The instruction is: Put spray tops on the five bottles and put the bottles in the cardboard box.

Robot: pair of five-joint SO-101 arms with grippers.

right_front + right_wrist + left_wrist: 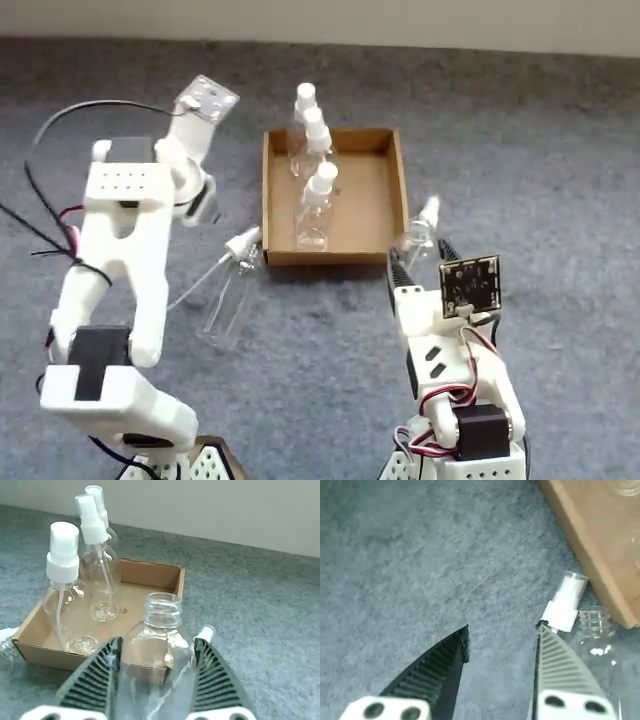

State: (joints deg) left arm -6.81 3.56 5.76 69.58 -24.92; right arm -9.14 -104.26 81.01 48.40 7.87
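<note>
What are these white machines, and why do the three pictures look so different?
They are two robot arms, a left arm and a right arm, side by side. One picture looks down from above. The other two come from cameras on each arm's wrist, so you see its hand close up. On the grey carpet sits a cardboard box with capped bottles standing in it. The right hand grips an open bottle with no top. The left hand is open and empty; near it a lying bottle rests with a loose spray top beside its neck.
</note>
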